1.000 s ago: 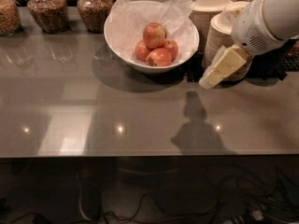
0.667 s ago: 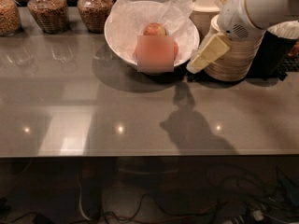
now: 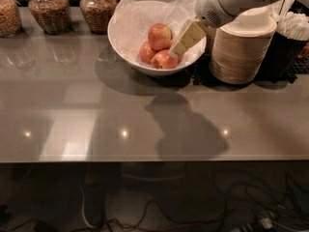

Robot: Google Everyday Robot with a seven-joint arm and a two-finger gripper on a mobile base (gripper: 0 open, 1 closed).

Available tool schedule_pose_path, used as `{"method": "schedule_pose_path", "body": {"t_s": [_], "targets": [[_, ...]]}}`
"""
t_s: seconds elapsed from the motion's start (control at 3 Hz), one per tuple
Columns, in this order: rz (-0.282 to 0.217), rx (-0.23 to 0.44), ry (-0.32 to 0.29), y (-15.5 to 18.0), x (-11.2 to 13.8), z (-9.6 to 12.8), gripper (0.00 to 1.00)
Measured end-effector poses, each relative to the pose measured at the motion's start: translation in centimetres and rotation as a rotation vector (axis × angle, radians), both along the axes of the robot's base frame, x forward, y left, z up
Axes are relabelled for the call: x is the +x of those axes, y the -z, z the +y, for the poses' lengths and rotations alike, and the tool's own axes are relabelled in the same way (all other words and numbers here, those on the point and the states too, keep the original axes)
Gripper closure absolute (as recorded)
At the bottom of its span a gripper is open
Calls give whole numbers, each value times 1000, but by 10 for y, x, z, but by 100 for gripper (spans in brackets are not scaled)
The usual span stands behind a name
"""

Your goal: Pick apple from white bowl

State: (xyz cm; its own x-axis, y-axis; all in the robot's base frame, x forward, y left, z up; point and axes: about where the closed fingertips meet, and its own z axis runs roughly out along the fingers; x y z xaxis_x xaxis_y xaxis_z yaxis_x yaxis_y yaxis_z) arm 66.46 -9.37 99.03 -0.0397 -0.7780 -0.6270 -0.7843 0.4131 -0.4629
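Observation:
The white bowl stands at the back middle of the grey counter, lined with crinkled white paper. It holds four red-yellow apples: one on top, one at the left, one at the front and one at the right. My gripper reaches in from the upper right on a white arm. Its cream fingers hang over the bowl's right side, just right of the apples and above the front one. It holds nothing that I can see.
A stack of beige disposable bowls stands right of the white bowl, under the arm. A dark holder with white items is at the far right. Three glass jars of grains line the back left. The counter's front edge runs across below.
The gripper has moved left and back from beside the beige stack to over the bowl's right side.

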Motion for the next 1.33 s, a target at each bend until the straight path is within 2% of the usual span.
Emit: {"method": "schedule_pose_path", "body": {"t_s": [0.67,1.0,1.33], "targets": [[73,43,-20,25,52,40,0],[110,62,-15,38,68,49,3],[144,71,-4,52,78,52,10]]}}
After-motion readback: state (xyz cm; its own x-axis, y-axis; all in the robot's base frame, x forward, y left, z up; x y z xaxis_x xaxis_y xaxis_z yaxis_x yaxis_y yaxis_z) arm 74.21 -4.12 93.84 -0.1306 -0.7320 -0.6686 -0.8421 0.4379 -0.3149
